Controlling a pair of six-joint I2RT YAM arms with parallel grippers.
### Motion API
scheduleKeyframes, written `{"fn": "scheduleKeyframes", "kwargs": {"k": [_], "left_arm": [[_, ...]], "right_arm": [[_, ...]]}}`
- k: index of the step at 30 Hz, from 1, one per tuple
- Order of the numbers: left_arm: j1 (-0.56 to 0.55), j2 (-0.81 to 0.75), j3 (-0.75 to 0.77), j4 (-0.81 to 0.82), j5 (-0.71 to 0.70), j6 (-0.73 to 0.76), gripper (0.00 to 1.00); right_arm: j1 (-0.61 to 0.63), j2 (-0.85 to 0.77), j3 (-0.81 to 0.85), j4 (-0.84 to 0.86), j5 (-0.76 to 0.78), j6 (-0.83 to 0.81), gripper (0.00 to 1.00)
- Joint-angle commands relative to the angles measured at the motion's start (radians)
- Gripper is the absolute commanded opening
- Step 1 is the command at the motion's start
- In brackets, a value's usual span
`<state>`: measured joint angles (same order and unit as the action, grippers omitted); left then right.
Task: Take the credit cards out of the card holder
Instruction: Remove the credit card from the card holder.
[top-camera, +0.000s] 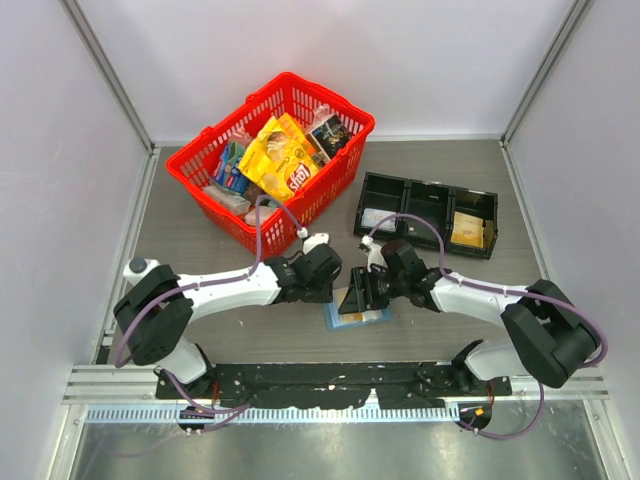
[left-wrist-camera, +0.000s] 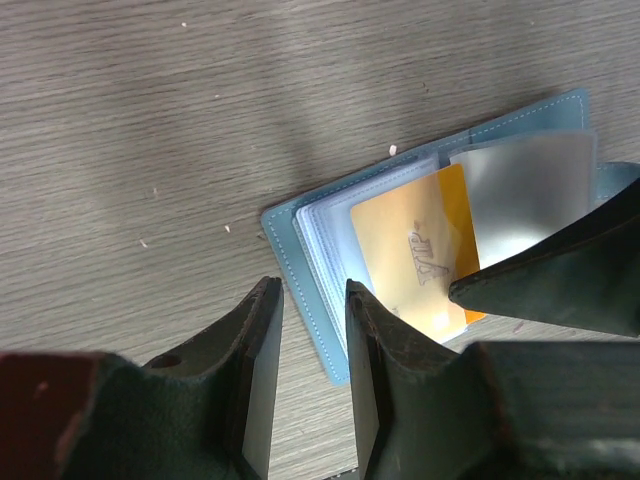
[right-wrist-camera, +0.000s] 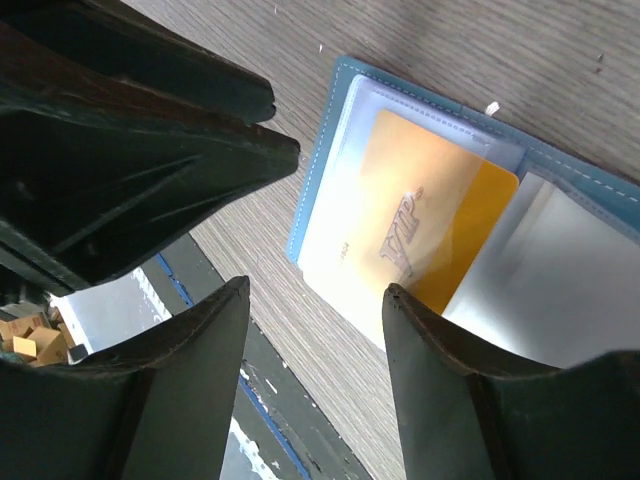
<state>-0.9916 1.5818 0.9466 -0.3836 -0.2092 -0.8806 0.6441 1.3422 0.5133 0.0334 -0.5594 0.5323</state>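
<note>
The blue card holder (top-camera: 372, 318) lies open on the table between both grippers. It shows in the left wrist view (left-wrist-camera: 300, 250) and the right wrist view (right-wrist-camera: 335, 120). A tan-gold credit card (left-wrist-camera: 410, 250) marked VIP sticks partly out of a clear sleeve, also in the right wrist view (right-wrist-camera: 420, 230). My left gripper (left-wrist-camera: 310, 295) is narrowly open and empty, low over the holder's corner. My right gripper (right-wrist-camera: 315, 290) is open and empty, with one finger (right-wrist-camera: 440, 370) over the card's edge. Another tan-gold card (top-camera: 467, 229) lies in the black tray.
The black three-compartment tray (top-camera: 428, 186) stands at the back right, with a pale card (top-camera: 378, 218) in its left compartment. A red basket (top-camera: 222, 122) full of snack packets stands at the back centre-left. The two grippers are close together over the holder.
</note>
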Motion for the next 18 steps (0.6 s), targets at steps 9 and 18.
{"fn": "scheduleKeyframes", "kwargs": {"k": [9, 18], "left_arm": [[0.005, -0.059, 0.032, 0.064, 0.04, 0.008, 0.35], [0.007, 0.081, 0.149, 0.008, 0.139, 0.083, 0.25]], "right_arm": [[-0.055, -0.106, 0.011, 0.013, 0.07, -0.012, 0.59], [-0.195, -0.057, -0.096, 0.221, -0.112, 0.046, 0.51]]}}
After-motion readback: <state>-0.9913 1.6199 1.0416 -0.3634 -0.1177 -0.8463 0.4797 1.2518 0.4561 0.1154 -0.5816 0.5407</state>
